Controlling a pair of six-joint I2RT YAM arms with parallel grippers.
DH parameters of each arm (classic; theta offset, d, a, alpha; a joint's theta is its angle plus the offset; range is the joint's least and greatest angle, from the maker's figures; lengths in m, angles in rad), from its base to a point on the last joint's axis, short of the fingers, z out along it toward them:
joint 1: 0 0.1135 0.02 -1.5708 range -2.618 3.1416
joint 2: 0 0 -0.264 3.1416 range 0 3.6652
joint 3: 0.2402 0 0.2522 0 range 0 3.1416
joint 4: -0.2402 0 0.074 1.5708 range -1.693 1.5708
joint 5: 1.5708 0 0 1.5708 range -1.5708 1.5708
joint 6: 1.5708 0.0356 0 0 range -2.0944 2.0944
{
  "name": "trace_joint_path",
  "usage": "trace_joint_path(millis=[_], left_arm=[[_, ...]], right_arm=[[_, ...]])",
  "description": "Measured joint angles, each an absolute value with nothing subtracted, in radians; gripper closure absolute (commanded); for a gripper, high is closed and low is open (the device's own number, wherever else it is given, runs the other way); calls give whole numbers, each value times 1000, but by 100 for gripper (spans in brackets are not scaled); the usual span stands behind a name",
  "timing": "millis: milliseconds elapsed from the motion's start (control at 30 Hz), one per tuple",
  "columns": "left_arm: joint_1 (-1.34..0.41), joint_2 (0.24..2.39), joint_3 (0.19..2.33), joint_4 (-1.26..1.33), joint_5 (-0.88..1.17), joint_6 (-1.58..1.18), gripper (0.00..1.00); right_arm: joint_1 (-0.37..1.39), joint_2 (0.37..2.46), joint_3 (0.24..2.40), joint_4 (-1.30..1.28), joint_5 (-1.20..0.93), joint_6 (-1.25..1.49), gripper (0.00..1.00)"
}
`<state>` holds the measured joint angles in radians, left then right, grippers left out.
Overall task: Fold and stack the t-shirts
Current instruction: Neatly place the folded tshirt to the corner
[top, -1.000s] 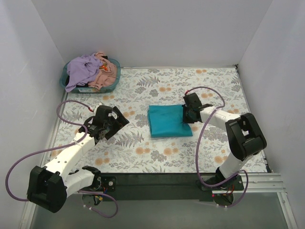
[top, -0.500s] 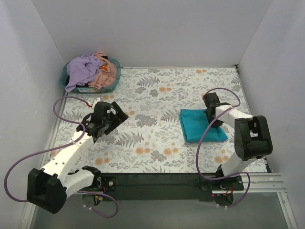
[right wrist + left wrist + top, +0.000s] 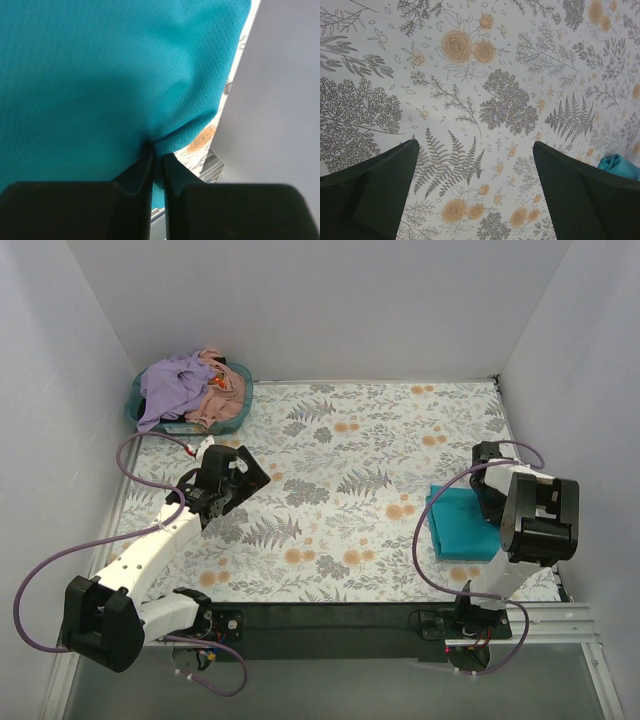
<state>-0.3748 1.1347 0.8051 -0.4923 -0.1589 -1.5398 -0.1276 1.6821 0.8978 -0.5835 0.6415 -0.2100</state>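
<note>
At back left, a teal plastic basket (image 3: 183, 427) held a lavender purple t-shirt (image 3: 168, 385) and a peach-pink t-shirt (image 3: 228, 406). The right gripper (image 3: 158, 154) pinched the folded teal-blue t-shirt (image 3: 460, 527) at right; the left gripper (image 3: 475, 145) gaped empty.

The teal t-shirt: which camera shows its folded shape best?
Top external: the whole folded teal t-shirt lies flat at the right. The right wrist view shows only close-up cloth pinched in the right gripper; the left wrist view catches just a corner at its frame edge.
</note>
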Motion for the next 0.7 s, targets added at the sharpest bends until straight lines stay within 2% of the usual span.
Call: trace_joint_path(millis=[333,367,400,433,467,500,533,600,700], left_arm=[[-374,1133,805,-488,-184,-1538,2],[-374,1133,805,-488,-185,-1538,2],[-374,1133,805,-488,-188,-1538,2],[-374,1133,805,-489,-192,-1538,2],[-374,1133,805,-491,-197,-1538,2],[-374,1133,805,-493,-202,-1540,2],[-374,1134,805,-495,-205,-1541,2],[-374,1134,805,-498,-209,-1542,2],[-374,1134,805,-500,-215,-1544,2]], right_arm=[[-254,1766,1006,-566,660,-196,99],[-264,1766,1007,-564,655,-191,90],[-272,1766,1007,-562,651,-187,87],[-278,1766,1007,-561,651,-185,81],[-281,1766,1007,-559,650,-179,64],[-282,1766,1007,-558,651,-170,9],[-282,1764,1007,-557,661,-162,2],[-283,1742,1027,-575,725,-182,2],[-290,1694,1058,-574,673,-154,2]])
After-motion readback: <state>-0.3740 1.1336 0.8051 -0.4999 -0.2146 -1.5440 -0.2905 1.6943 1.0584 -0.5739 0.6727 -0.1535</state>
